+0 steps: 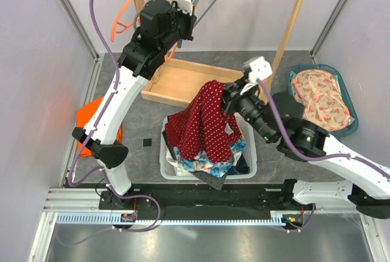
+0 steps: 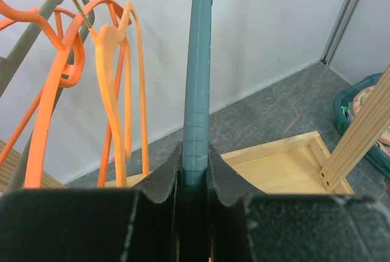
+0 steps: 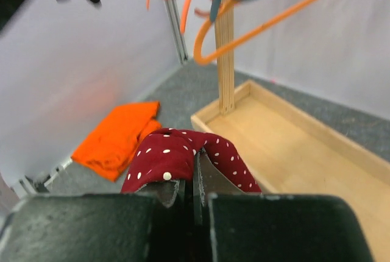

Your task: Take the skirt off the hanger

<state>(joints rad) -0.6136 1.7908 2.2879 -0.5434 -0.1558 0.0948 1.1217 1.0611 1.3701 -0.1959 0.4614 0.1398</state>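
Your right claw [image 1: 230, 100] is clenched on a fold of the red white-dotted fabric skirt [image 1: 204, 122]. The skirt hangs from that pinch over the white slatted plastic basket [image 1: 166, 167]. In the top view its long axis runs from the claw down and left, and its lower end lies among the mixed clothes in the basket.

Your left claw [image 2: 195, 170] is up at the wooden clothes rack [image 1: 292, 24], grasping the teal plastic hanger [image 2: 198, 79]. The hanger stands straight up from the jaws with its hook at the top, well apart from the skirt.

Orange plastic hangers [image 2: 113, 61] crowd just left of it on the rail. An orange cloth [image 1: 88, 119] lies on the floor to the left. A teal tub [image 1: 323, 70] of patterned cloth sits to the right.
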